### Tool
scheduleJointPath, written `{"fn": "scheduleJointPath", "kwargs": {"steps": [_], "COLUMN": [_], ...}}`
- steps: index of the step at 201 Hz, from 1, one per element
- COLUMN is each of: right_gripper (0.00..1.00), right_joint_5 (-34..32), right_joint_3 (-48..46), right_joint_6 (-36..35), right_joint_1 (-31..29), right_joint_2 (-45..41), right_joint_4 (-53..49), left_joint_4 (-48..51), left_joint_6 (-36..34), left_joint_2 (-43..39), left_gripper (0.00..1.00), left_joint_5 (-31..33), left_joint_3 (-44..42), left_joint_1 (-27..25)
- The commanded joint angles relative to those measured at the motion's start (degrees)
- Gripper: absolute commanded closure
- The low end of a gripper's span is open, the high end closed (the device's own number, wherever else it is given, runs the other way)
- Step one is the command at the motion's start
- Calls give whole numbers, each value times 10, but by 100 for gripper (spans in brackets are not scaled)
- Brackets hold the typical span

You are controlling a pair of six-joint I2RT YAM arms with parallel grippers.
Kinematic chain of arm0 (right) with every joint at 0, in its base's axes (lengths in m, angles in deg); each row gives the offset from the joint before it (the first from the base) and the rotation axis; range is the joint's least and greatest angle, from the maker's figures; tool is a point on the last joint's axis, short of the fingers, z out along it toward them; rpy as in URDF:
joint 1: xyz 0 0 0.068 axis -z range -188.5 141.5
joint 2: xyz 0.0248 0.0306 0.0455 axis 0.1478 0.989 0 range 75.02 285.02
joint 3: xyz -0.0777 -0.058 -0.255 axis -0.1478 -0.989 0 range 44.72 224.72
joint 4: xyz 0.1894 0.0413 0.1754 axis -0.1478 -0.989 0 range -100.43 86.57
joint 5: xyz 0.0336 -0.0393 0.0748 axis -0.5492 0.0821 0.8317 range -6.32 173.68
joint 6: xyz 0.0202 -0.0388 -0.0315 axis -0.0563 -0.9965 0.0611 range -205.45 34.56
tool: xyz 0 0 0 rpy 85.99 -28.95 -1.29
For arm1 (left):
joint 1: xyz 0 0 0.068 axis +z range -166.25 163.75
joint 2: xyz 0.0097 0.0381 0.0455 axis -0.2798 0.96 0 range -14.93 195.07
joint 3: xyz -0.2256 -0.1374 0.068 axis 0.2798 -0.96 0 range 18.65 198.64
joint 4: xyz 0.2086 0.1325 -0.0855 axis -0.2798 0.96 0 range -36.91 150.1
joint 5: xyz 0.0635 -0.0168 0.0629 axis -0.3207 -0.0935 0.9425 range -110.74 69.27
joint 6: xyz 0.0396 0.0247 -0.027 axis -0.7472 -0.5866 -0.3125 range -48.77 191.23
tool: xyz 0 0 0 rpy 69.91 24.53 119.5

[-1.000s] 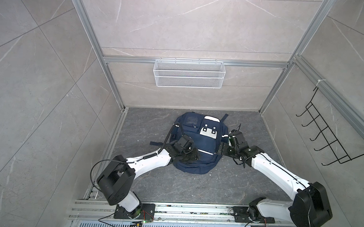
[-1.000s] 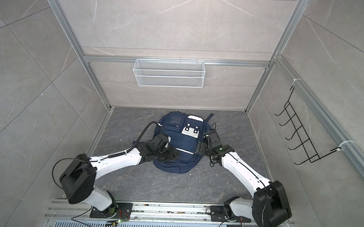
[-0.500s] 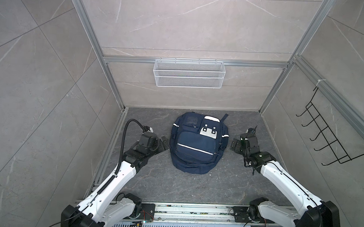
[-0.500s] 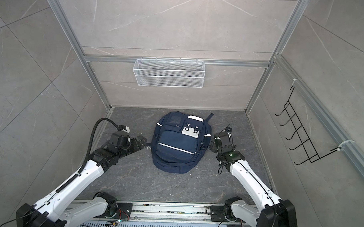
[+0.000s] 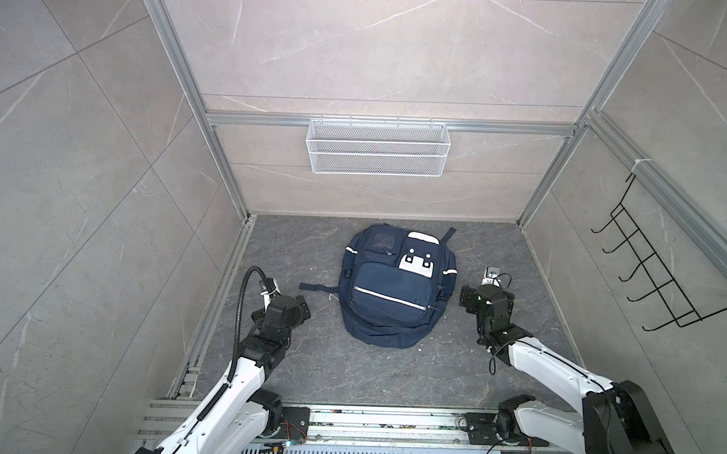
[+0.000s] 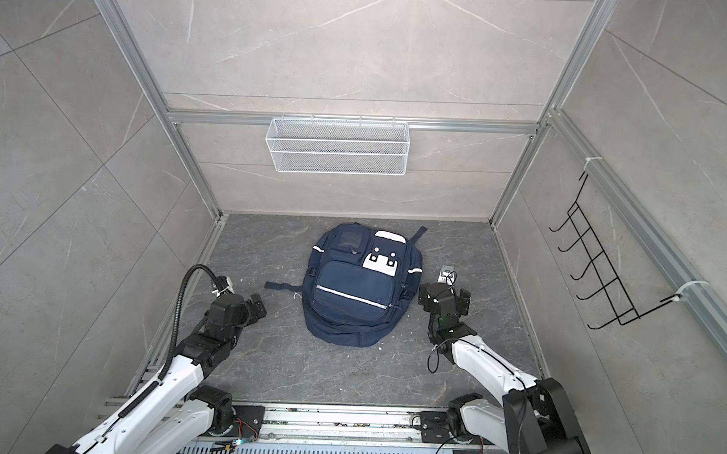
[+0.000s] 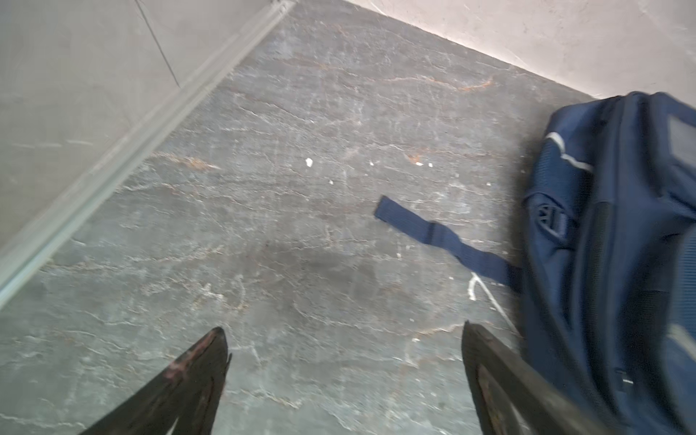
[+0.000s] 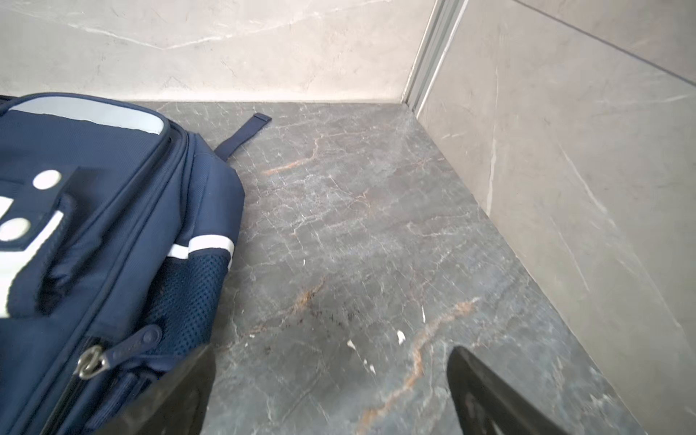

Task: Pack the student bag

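The large navy-blue fabric student bag [image 5: 393, 291] [image 6: 355, 290] lies flat, front up, in the middle of the dark grey marbled floor [image 5: 349, 360], with its top toward 12 o'clock. Its zip pockets are shut, so its contents are hidden. On the back wall at 12 o'clock hangs a white wire-mesh basket [image 5: 377, 153] [image 6: 337, 146]; only wall tile shows through its mesh. A black wire hook rack [image 5: 651, 275] is on the wall at 3 o'clock.

The left gripper [image 5: 301, 307] [image 7: 344, 329] is at the bag's 9 o'clock, its jaws wide apart over bare floor and gripping nothing. The right gripper [image 5: 486, 301] [image 8: 331, 350] is just beside the bag at 3 o'clock, its jaws likewise spread and empty.

Only the right wrist view makes out the metal zip puller [image 8: 90, 361] and the mesh side pocket [image 8: 188, 301]. The left wrist view shows a navy strap [image 7: 444, 241] lying loose on the floor toward 9 o'clock. The basket and rack appear in both top views only.
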Motion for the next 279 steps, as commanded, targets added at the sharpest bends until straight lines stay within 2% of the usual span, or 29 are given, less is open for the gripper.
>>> {"fn": "scheduleJointPath", "kwargs": {"steps": [1, 11, 34, 50, 71, 82, 97, 103, 113, 129, 143, 160, 165, 177, 191, 214, 259, 279], "right_gripper": [0, 0, 0, 1, 0, 0, 0, 0, 0, 1, 2, 1, 1, 1, 1, 2, 1, 1], "right_joint_5": [-8, 5, 11, 2, -15, -16, 5, 16, 29, 61, 105, 136, 145, 149, 148, 147, 146, 146], "right_joint_3": [-34, -41, -58, -75, -87, -85, -79, -85, -91, -84, -83, -77, -80, -71, -78, -78, -79, -79], "right_joint_6": [-43, -42, -56, -85, -85, -108, -72, -66, -70, -55, -47, -51, -50, -42, -48, -47, -47, -46], "right_joint_1": [5, 12, 16, 16, 19, 20, 29, 40, 48, 65, 84, 94, 100, 101, 103, 103, 103, 103], "right_joint_2": [22, 39, 84, 112, 152, 191, 156, 157, 170, 160, 169, 207, 209, 190, 204, 201, 199, 198], "right_joint_4": [150, 177, 244, 325, 389, 452, 364, 382, 416, 376, 381, 408, 417, 361, 406, 398, 397, 398], "left_joint_4": [-120, -138, -214, -270, -320, -378, -455, -466, -498, -551, -481, -445, -448, -452, -481, -559, -583, -574], "left_joint_6": [-95, -103, -160, -198, -220, -223, -215, -221, -228, -234, -247, -264, -265, -265, -265, -250, -245, -248], "left_joint_2": [-19, -16, 6, 43, 96, 122, 156, 163, 182, 229, 255, 285, 289, 285, 265, 220, 201, 217], "left_gripper": [2, 2, 2, 2, 2, 2, 2, 2, 2, 2, 0, 0, 0, 0, 0, 0, 0, 0], "left_joint_5": [89, 109, 96, 71, 43, -3, -94, -130, -152, -206, -271, -309, -313, -314, -313, -284, -270, -278], "left_joint_3": [-30, -36, -53, -60, -74, -99, -121, -120, -121, -115, -64, -30, -29, -32, -58, -124, -148, -134], "left_joint_1": [1, 3, 5, 15, 29, 52, 97, 106, 113, 135, 148, 148, 148, 149, 149, 149, 149, 149]}}
